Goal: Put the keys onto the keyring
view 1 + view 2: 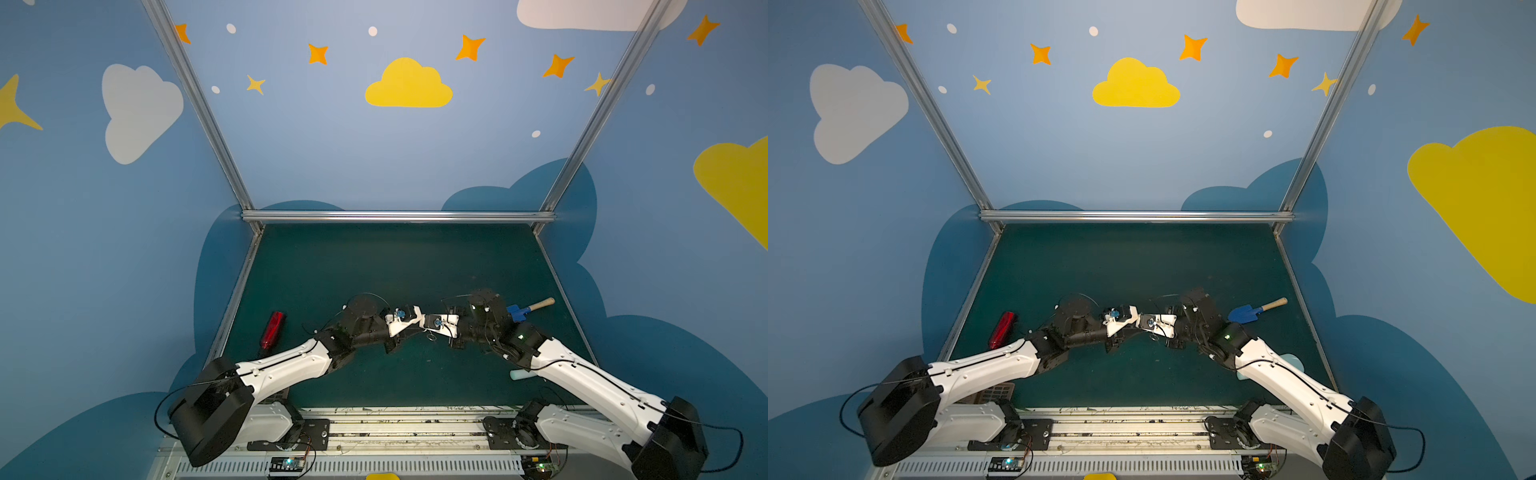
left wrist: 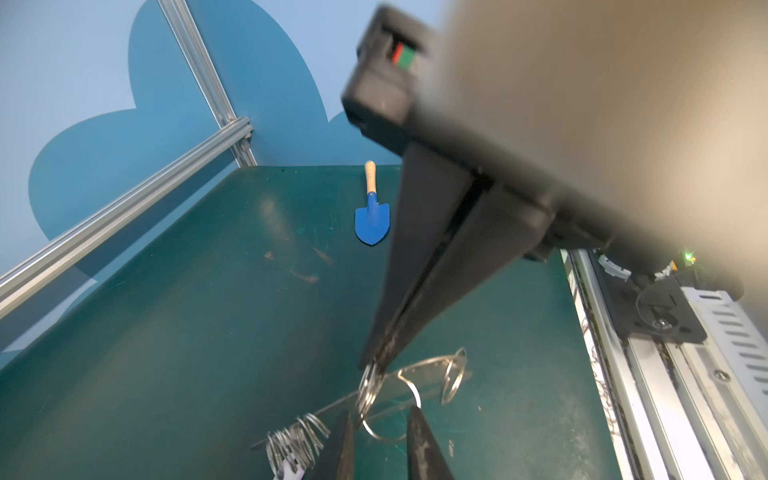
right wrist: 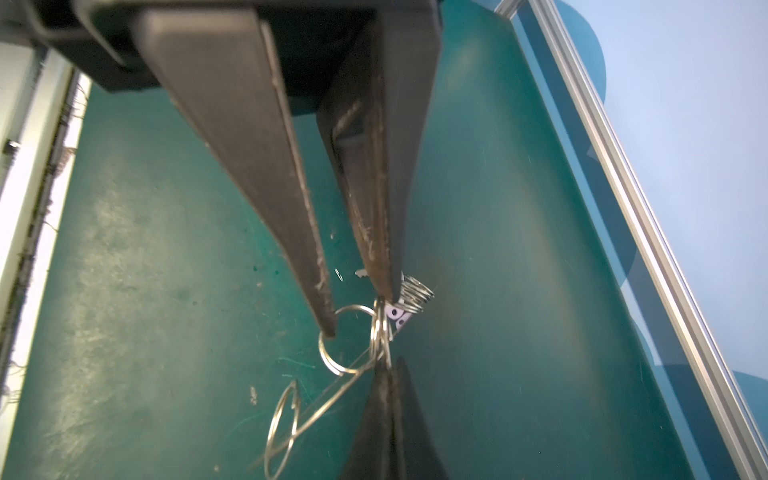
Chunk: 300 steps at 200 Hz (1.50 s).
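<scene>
The keyring [image 2: 432,378], a thin grey plate hung with several silver split rings, is held just above the green mat between both grippers, near the table's middle in both top views. My right gripper [image 3: 390,368] is shut on a stack of split rings [image 3: 380,338] at the plate's rim. My left gripper [image 2: 378,411] has its jaws a little apart, with one split ring [image 2: 384,434] spanning the gap and touching both fingertips. The key's pale head [image 3: 395,318] hangs by a cluster of rings [image 2: 295,442] just outside the left fingers. From above, the gripper bodies [image 1: 428,330] hide the plate.
A red oblong gadget [image 1: 272,330] lies left of the left arm. A blue trowel with a wooden handle [image 1: 528,309] lies behind the right wrist. A pale blue spatula [image 1: 521,375] pokes out under the right forearm. Aluminium rails edge the mat.
</scene>
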{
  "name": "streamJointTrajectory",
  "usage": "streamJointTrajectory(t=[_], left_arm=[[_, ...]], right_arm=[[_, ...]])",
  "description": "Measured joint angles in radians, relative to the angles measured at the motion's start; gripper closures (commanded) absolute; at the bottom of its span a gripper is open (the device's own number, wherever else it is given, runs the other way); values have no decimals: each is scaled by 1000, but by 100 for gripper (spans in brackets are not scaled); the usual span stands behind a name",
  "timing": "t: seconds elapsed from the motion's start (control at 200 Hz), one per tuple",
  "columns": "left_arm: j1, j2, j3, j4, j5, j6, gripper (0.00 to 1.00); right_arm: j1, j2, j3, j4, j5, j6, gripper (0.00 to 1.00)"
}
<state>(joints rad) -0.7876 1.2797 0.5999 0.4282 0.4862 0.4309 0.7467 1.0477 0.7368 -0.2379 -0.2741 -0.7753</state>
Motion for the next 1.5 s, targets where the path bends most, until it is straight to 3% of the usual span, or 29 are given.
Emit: streamJointTrajectory(t=[0.581, 0.931, 1.502], left_arm=[[16, -51, -5, -56, 48, 34, 81], [5, -51, -5, -65, 45, 41, 96], [-35, -72, -5, -68, -8, 71, 96]], right_arm=[[-3, -3, 0, -7, -90, 15, 100], [-5, -5, 0, -9, -90, 57, 100], [-29, 3, 28, -31, -86, 138, 100]])
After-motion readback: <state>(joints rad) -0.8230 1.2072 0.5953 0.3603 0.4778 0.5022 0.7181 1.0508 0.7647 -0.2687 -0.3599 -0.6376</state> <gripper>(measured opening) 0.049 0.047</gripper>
